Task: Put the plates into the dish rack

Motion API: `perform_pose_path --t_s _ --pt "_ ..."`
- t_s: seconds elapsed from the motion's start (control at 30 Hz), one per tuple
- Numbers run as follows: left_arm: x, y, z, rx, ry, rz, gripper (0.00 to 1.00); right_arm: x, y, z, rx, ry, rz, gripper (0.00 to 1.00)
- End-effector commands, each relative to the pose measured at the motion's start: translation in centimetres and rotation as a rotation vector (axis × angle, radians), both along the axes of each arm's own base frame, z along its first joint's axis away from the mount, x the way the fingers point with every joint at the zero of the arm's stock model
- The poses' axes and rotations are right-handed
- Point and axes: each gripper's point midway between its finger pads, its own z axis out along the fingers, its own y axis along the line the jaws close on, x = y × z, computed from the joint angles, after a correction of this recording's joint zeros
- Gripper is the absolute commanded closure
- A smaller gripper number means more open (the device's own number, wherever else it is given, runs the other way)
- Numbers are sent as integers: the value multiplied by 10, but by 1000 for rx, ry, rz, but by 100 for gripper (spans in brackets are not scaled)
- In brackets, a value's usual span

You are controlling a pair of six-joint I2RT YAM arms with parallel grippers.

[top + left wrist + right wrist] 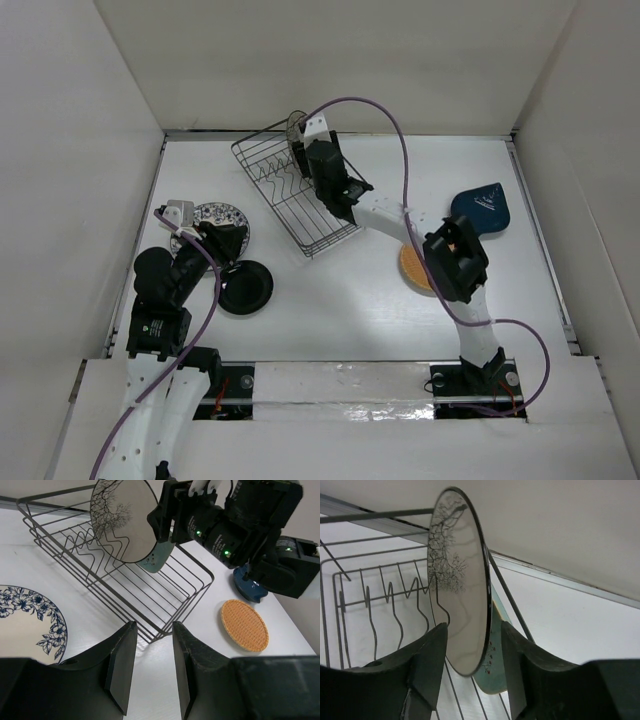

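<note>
Near side: left gripper point(152, 630) hung open over the table point(340, 310), black plate point(245, 288) and patterned plate point(25, 625) just beside it. Further right: orange plate point(245, 625) lay flat, blue plate point(480, 210) beyond. Far end: cream plate point(460, 580) stood upright in the rack point(197, 566), green plate point(495, 670) behind it. Right gripper point(472, 630) straddled the cream plate's lower rim, fingers apart, not clamping.

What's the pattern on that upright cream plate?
The plate bears a dark branching tree sketch; right wrist view.

A robotics lab test cell: white table point(330, 310) walled in by plain white panels point(60, 150).
</note>
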Motion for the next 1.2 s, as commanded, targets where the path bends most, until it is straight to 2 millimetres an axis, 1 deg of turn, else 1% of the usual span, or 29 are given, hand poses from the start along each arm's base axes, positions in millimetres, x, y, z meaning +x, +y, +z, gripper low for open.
perform_pose_path --t_s 0.0,0.07,0.1,0.13,0.17,0.2,0.23,0.27,0.3,0.33,0.37,0.4,0.43,0.47,0.5,0.53,0.57,0.6,0.63,0.67,0.7,0.73,0.77,0.8,0.83,0.9,0.97,1.07,1.17 --pt "-3 -2 22 -1 -72 -17 68 -16 -5 94 234 -111 30 37" --pt "-3 -2 23 0 -76 -12 68 -23 -12 108 300 -106 39 32" --pt "-3 -1 22 -1 -74 -11 68 -30 -10 104 303 -79 72 31" --pt "-3 -1 22 1 -74 -9 68 -42 -17 127 358 -96 87 30" --pt "-3 -1 22 -1 -74 -9 67 -50 -19 130 374 -89 102 30" --pt "-3 -1 23 -1 -78 -8 67 -59 -17 134 398 -77 150 36" --pt "-4 0 24 -3 -81 -5 67 -80 -19 134 413 -61 192 46" --pt "-3 0 24 -3 -82 -1 67 -93 -15 131 453 -36 225 63" --pt "-4 0 24 -3 -84 -1 68 -113 1 128 479 -5 304 93" --pt "-4 0 26 -4 -88 -1 71 -129 6 99 468 58 337 100" --pt "-4 0 26 -5 -89 0 73 -147 10 99 516 85 371 100" --pt "-5 0 26 -7 -92 -1 76 -172 28 91 541 116 436 100" --pt "-4 3 26 -9 -90 11 84 -186 35 78 555 148 458 100" --pt "-4 3 26 -10 -92 14 89 -203 39 47 584 226 461 100" --pt "-4 4 26 -11 -91 15 95 -217 49 39 619 251 491 100" --pt "-3 4 25 -11 -90 19 100 -241 63 25 634 294 524 100" --pt "-3 4 26 -12 -91 22 100 -256 66 0 672 366 509 100" --pt "-3 4 26 -12 -91 20 100 -266 76 -13 697 390 515 96" --pt "-3 7 27 -13 -97 31 100 -286 87 -29 728 450 514 92" --pt "-3 6 27 -14 -98 29 100 -292 92 -38 739 475 498 86" --pt "-3 9 28 -12 -100 38 100 -298 97 -49 752 495 484 74" --pt "-3 9 27 -15 -99 37 100 -303 102 -71 744 537 465 69" --pt "-4 8 27 -15 -100 34 100 -314 109 -80 800 589 447 64" --pt "-4 11 29 -15 -105 44 100 -316 112 -88 844 608 446 55" --pt "-4 11 29 -15 -105 43 100 -318 114 -107 856 644 428 51" --pt "-5 10 29 -15 -106 38 97 -325 123 -116 955 700 417 49" --pt "-5 9 29 -16 -109 35 93 -324 124 -137 989 735 367 48" --pt "-7 9 31 -16 -115 32 89 -322 129 -152 1037 767 328 48" --pt "-8 9 32 -17 -122 34 85 -316 134 -158 1084 783 302 50"
